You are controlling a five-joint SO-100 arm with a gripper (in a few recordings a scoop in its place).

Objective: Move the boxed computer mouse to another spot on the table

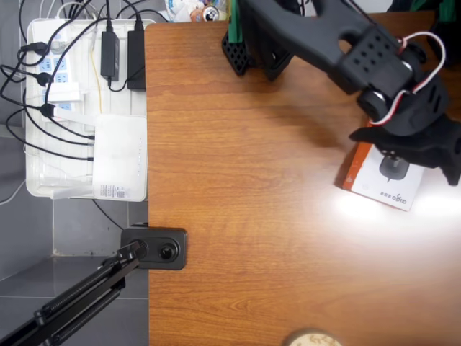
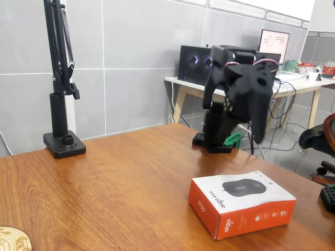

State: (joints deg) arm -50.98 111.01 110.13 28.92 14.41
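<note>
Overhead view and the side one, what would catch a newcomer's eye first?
The mouse box, white with orange-red sides, lies flat near the right edge of the wooden table. The black arm leans over it, its gripper hanging above the box without touching it. At the table's left edge stands a black camera stand.

White tray (image 1: 43,189) w/ power strips, cables, 2 black adapters (image 1: 122,54), white router-like box (image 1: 120,155). Black camera-arm clamp (image 1: 155,249) at edge. Round cork-like disc (image 2: 13,239). Monitor (image 2: 194,65) on background desk.
</note>
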